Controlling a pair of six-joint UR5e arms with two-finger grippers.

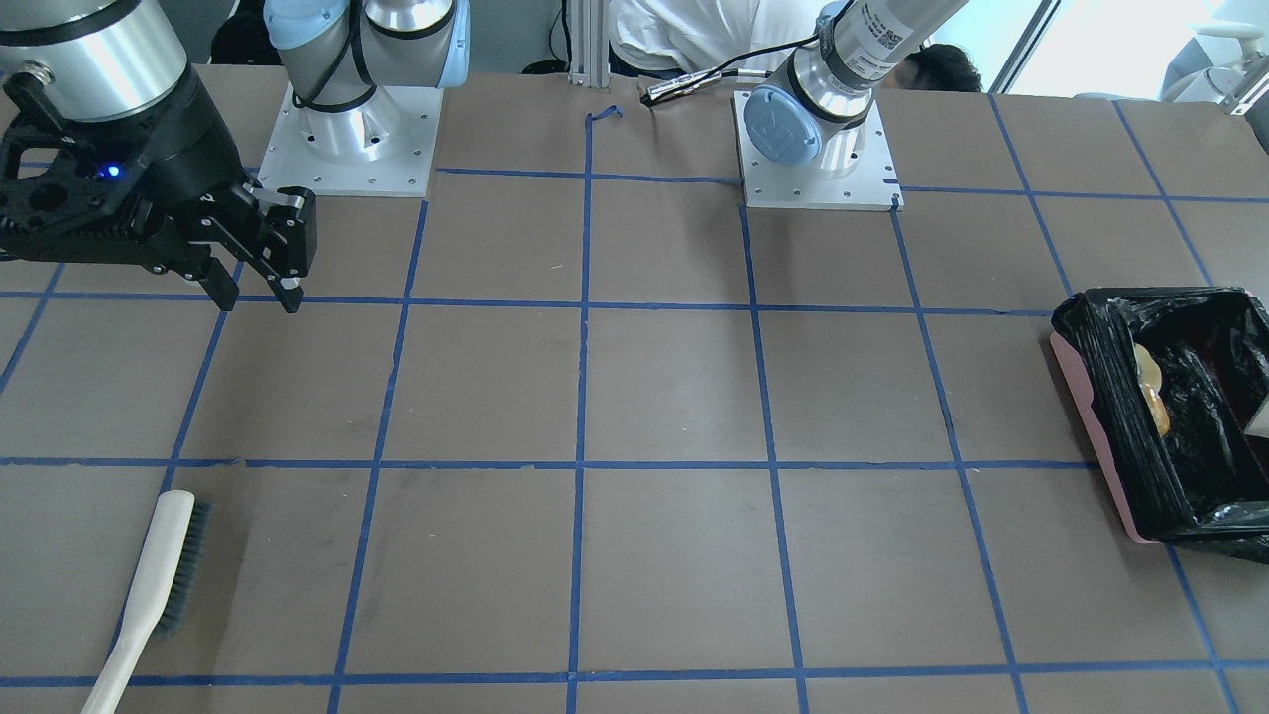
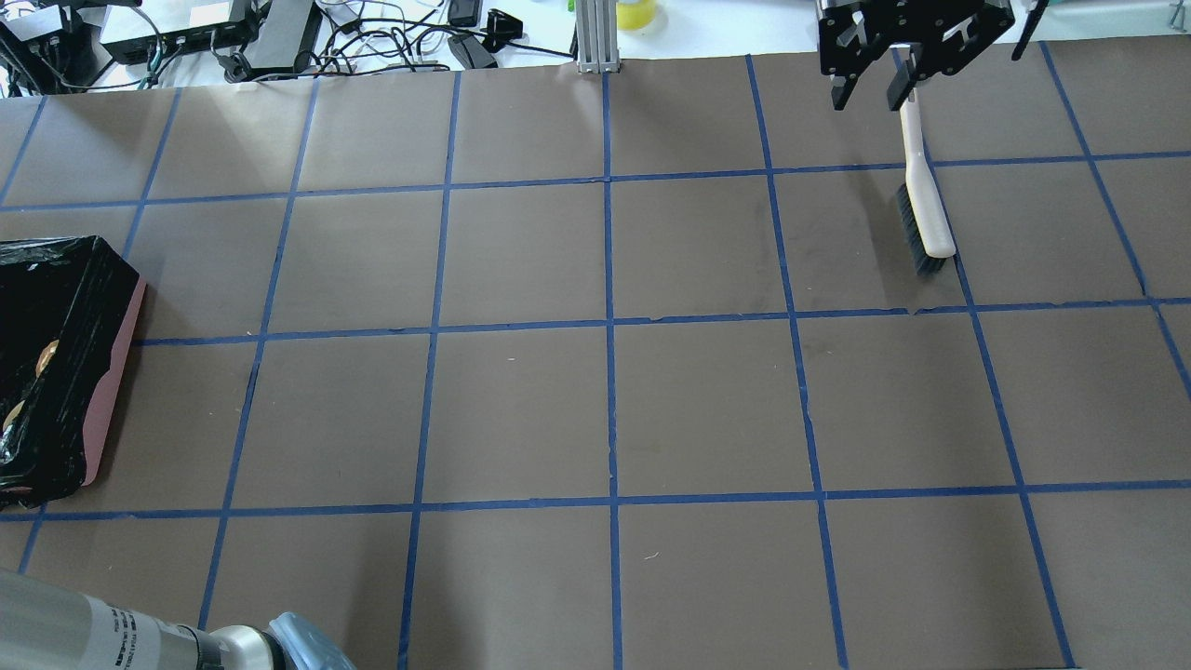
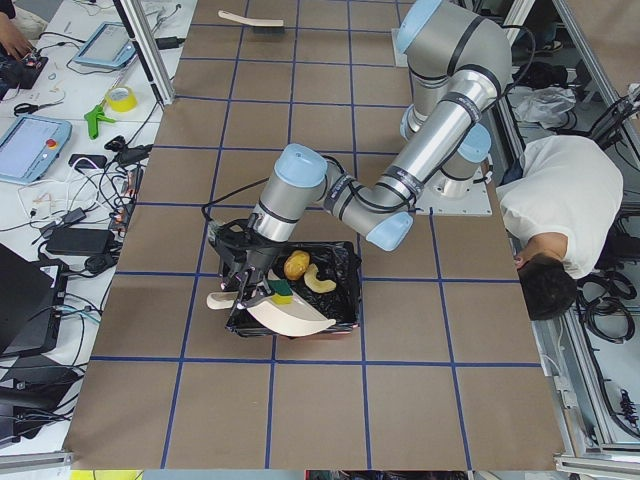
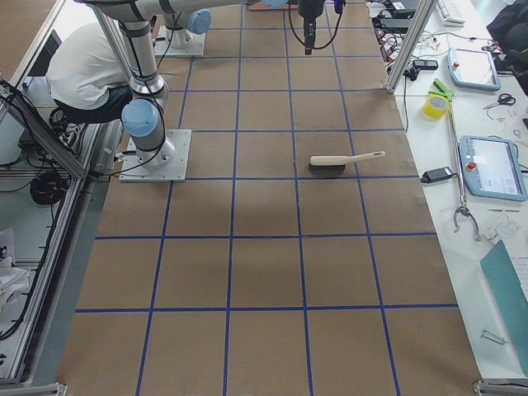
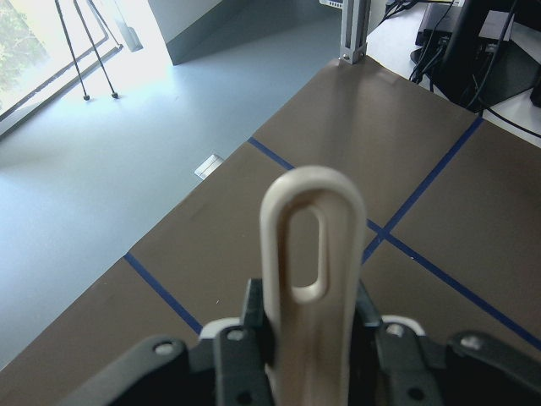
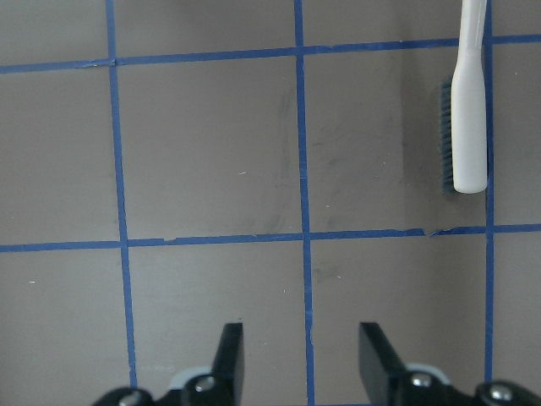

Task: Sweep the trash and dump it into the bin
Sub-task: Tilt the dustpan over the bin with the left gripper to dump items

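Where the left arm (image 3: 430, 150) bends down over the left end of the desk (image 3: 300, 420), we see the left gripper (image 3: 240, 285) with its jaws pinching the looped handle of a beige dustpan (image 3: 295, 315). The pan hangs tilted over the bin (image 3: 348, 300).

A white printed label (image 1: 885, 30) wraps that arm, but its writing is too small for us to read.

The bin is pink and lined with a black bag. Its long axis runs from the robot's side toward the operators' side. Inside it we find the potato-like piece (image 3: 296, 265) and the croissant-like piece (image 3: 320, 282) curving just beside it, while the sponge wedge (image 3: 281, 290) is still on the pan.

Well apart, toward the desk's other end, the right gripper (image 6: 302, 355) hovers with its jaws spread and holding nothing. The brush (image 2: 924, 200) lies flat on the desk there, its long axis running away from the robot. Its handle points to the operators' edge and its dark bristles are at the nearer end.
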